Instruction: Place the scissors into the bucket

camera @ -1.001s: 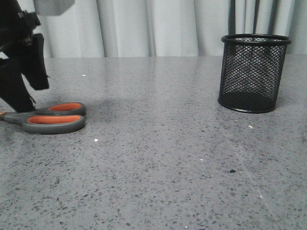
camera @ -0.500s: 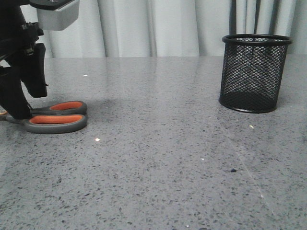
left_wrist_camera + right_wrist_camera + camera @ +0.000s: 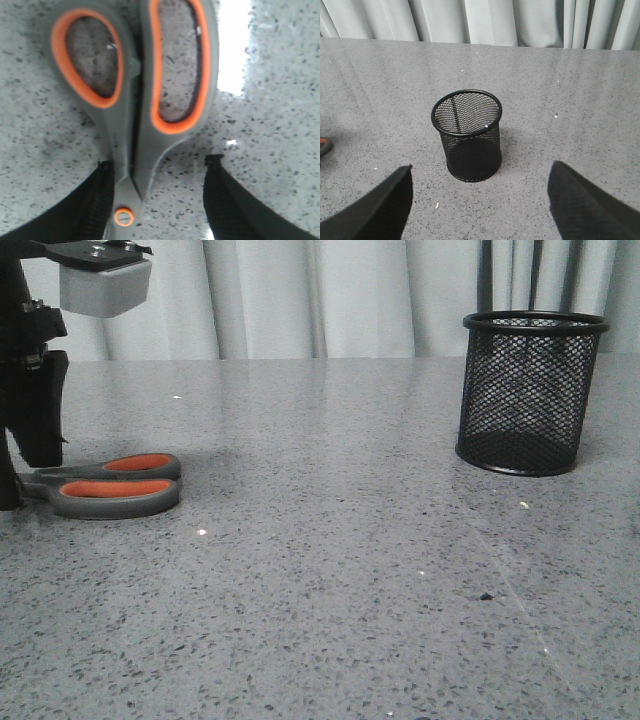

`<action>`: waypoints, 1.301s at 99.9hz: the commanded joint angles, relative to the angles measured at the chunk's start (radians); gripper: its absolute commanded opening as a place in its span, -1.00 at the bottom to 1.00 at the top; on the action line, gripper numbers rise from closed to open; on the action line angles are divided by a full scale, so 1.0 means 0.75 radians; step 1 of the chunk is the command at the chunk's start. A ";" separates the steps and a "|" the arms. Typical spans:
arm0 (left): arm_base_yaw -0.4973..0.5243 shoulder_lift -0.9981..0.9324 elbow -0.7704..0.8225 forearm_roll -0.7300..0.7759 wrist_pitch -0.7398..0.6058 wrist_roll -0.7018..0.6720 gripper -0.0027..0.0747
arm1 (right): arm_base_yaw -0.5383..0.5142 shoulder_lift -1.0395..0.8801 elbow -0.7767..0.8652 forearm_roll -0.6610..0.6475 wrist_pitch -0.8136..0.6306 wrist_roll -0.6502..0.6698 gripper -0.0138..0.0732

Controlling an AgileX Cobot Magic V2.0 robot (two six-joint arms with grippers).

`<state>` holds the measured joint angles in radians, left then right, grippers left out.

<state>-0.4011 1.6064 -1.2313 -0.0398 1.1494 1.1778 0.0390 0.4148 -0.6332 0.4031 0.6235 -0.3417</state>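
Observation:
The scissors (image 3: pixel 110 485) lie flat at the table's left, their grey handles with orange lining pointing right. My left gripper (image 3: pixel 22 478) is open and low over their neck. In the left wrist view the scissors (image 3: pixel 135 100) run between the fingers (image 3: pixel 95 200). One finger is right beside the pivot screw (image 3: pixel 124 217), and my left gripper (image 3: pixel 160 165) has not closed on them. The blades are hidden. The black mesh bucket (image 3: pixel 530 390) stands upright at the far right. My right gripper (image 3: pixel 480 175) is open and empty, a little short of the bucket (image 3: pixel 470 145).
The grey speckled table (image 3: pixel 330 570) runs back to pale curtains (image 3: pixel 320 300). A tip of a scissors handle (image 3: pixel 324 145) shows at the edge of the right wrist view. A few small crumbs lie on the table.
My left gripper has shifted left and turned more upright over the scissors' neck. The scissors and the bucket have stayed put.

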 commanded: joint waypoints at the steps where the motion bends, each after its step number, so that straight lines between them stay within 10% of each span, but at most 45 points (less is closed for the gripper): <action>1: -0.007 -0.031 -0.037 -0.008 -0.045 -0.006 0.04 | 0.001 0.021 -0.041 0.009 -0.105 -0.013 0.49; 84: 0.000 0.084 -0.037 -0.171 -0.072 -0.006 0.03 | 0.001 0.021 -0.041 0.009 -0.087 -0.013 0.49; 130: 0.000 0.069 -0.037 -0.180 -0.017 -0.014 -0.75 | 0.003 0.021 -0.041 0.018 -0.053 -0.013 0.49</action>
<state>-0.3946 1.6699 -1.2562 -0.1139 1.1395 1.1814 0.0390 0.4148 -0.6332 0.4031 0.6419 -0.3435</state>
